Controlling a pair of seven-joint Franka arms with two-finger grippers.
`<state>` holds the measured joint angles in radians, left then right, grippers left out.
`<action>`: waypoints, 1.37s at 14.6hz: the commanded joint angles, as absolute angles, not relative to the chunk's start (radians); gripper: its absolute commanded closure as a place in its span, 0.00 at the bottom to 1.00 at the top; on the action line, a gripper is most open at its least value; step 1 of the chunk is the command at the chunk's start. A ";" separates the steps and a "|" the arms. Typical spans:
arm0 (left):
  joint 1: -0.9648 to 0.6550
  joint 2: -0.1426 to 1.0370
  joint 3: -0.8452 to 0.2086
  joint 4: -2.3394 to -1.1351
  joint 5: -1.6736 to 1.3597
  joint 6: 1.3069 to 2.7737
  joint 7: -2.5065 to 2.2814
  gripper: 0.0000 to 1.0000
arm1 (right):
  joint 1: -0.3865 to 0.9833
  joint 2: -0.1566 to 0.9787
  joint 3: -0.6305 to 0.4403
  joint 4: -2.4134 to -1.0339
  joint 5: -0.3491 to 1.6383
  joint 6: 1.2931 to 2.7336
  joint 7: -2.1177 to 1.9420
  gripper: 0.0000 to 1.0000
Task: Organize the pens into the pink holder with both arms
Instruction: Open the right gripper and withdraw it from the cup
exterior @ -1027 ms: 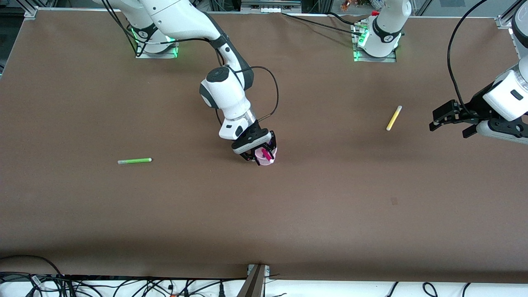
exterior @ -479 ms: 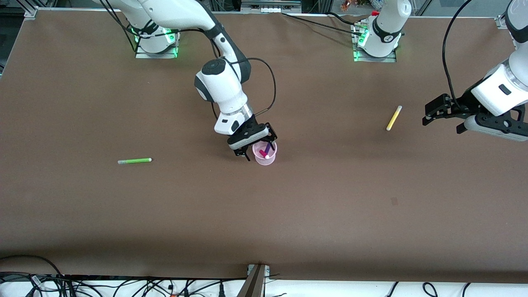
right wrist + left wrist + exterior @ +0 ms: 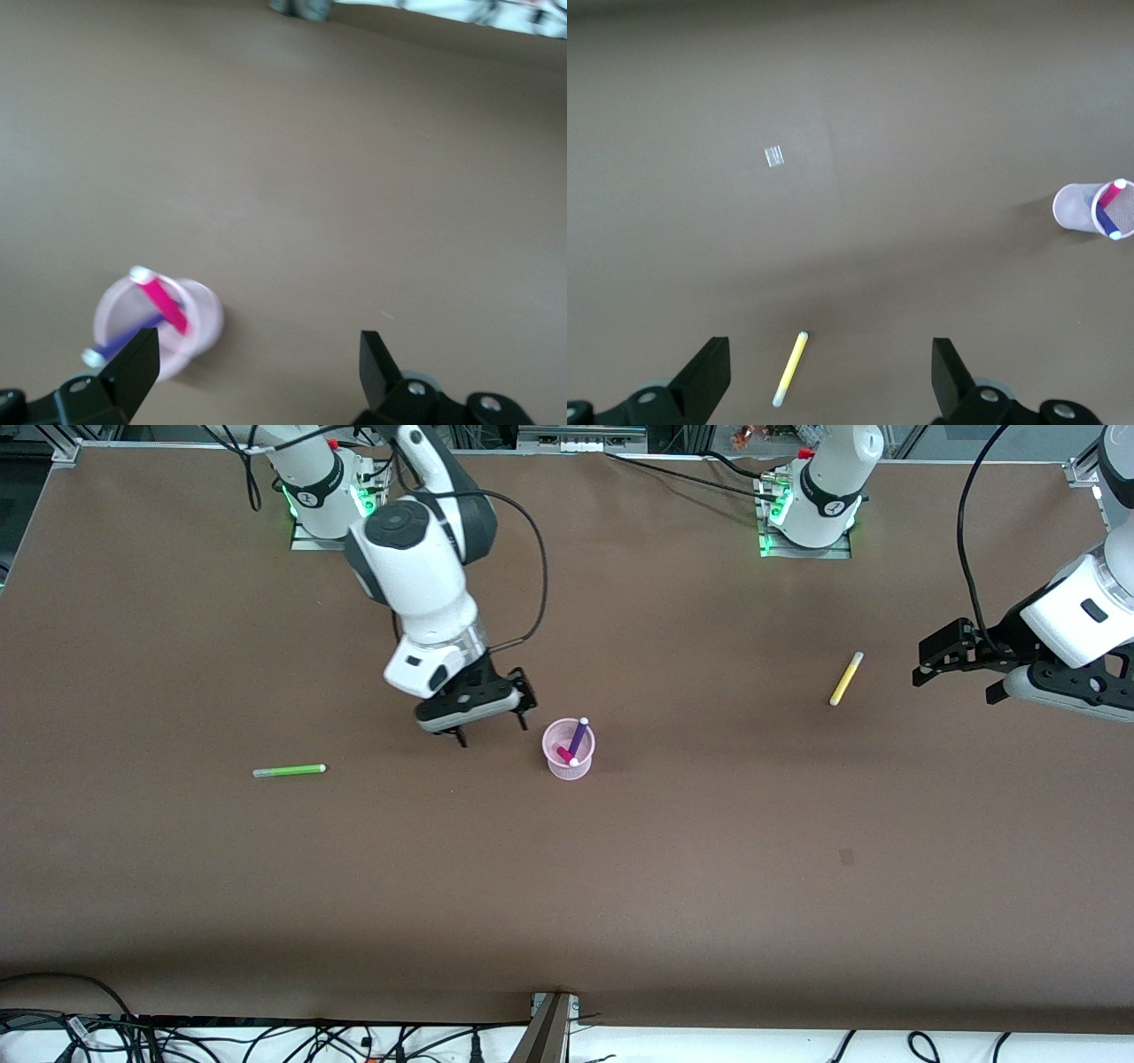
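1. While no writing is legible, the pink holder (image 3: 568, 749) stands mid-table with the magenta pen (image 3: 564, 755) and purple pen (image 3: 578, 736) inside.
2. Right gripper (image 3: 489, 717), jaws spread and empty, has withdrawn from over the holder toward its base.
3. Left gripper (image 3: 922, 665), spread and empty, still hovers by the yellow pen (image 3: 846, 678); the green pen (image 3: 289, 771) is unmoved.

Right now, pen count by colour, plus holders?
green pen: 1, on table
yellow pen: 1, on table
magenta pen: 1, in holder
purple pen: 1, in holder
pink holder: 1
Total: 4 pens, 1 holder, 5 things
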<state>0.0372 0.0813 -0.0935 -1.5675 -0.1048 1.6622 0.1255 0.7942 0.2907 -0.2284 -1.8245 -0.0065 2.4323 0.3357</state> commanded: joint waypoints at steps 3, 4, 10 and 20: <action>0.040 0.081 -0.094 -1.545 -0.063 1.592 0.133 0.00 | 0.804 0.121 -0.382 -1.871 -0.003 2.127 0.217 0.00; 0.035 0.081 -0.094 -1.543 -0.039 1.588 0.130 0.00 | 0.804 0.104 -0.420 -1.871 -0.003 2.073 0.174 0.00; 0.029 0.077 -0.091 -1.506 0.006 1.545 0.123 0.00 | 0.732 -0.008 -0.499 -1.871 -0.003 1.862 0.051 0.00; 0.028 0.077 -0.086 -1.503 0.005 1.545 0.123 0.00 | 0.254 -0.031 -0.180 -1.821 0.029 1.726 -0.141 0.00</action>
<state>0.0360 0.0757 -0.0914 -1.5224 -0.0150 1.5659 0.1244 0.3538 -0.0150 -0.2532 -1.8434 0.0169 1.7753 -0.0959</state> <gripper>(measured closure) 0.000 0.000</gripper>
